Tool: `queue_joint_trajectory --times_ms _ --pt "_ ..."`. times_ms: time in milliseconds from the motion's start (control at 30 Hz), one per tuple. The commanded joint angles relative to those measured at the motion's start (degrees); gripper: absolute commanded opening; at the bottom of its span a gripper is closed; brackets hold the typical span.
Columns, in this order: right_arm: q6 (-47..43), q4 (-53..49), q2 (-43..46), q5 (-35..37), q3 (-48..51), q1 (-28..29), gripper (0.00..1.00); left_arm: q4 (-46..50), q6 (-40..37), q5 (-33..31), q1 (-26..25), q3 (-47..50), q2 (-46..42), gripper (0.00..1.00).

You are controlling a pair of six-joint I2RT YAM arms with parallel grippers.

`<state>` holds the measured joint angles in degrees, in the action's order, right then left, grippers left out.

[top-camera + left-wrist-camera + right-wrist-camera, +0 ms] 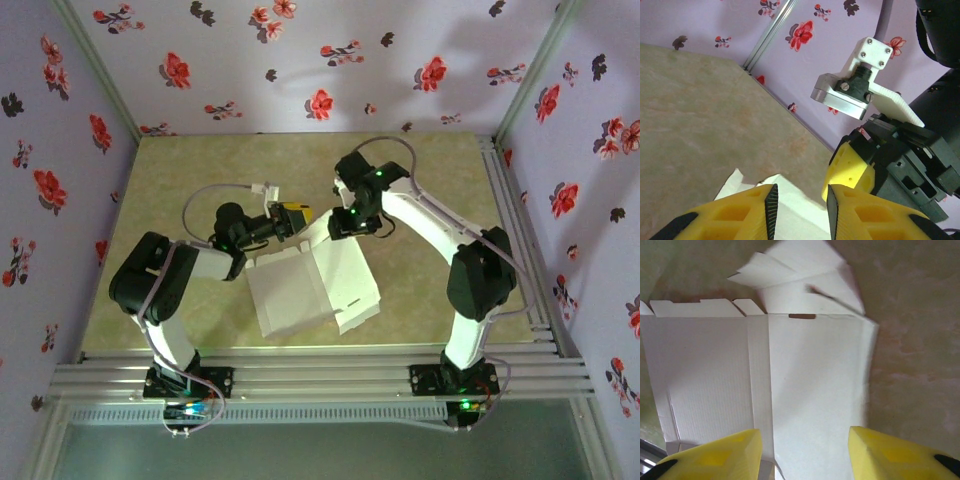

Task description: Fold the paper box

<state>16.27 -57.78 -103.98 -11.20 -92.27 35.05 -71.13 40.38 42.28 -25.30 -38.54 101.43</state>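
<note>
The paper box point(300, 290) lies partly unfolded on the table, its pale white face up, with one panel standing up along a crease. In the right wrist view the box point(815, 390) shows flat panels, notched edge tabs and a small slot. My left gripper point(290, 222) hovers at the box's far edge; its yellow fingers point(801, 197) stand apart with white card point(795, 217) below the gap, nothing pinched. My right gripper point(345, 222) is close beside it, and its fingers point(804, 432) are half open above a long panel. A yellow finger of the right gripper point(847, 167) sits just beyond the left jaws.
The beige tabletop point(430, 180) is bounded by floral walls at the back and both sides. Aluminium rails point(320, 375) run along the near edge and the right side point(520, 240). The two wrists nearly touch over the box's far edge.
</note>
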Motion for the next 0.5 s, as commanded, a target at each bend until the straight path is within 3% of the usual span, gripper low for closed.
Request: queue_joint_trajectory --times_ms 0,133,267,467 --pt "-1.52 0.58 3.36 3.12 1.69 -0.49 0.5 -0.91 -1.08 1.4 0.64 -1.19 0.83 0.34" --pt "-3.39 5.22 6.1 2.32 7.81 -3.91 0.49 -0.76 -1.18 1.49 0.95 -0.44 0.86 0.34" --pt "-2.81 11.7 8.42 -7.94 15.19 -9.93 0.5 -0.54 -1.27 1.53 1.0 -0.04 0.47 0.34" --pt "1.64 22.43 9.29 -15.24 25.16 -14.08 0.51 0.27 -0.77 1.73 1.0 0.03 1.32 0.34"
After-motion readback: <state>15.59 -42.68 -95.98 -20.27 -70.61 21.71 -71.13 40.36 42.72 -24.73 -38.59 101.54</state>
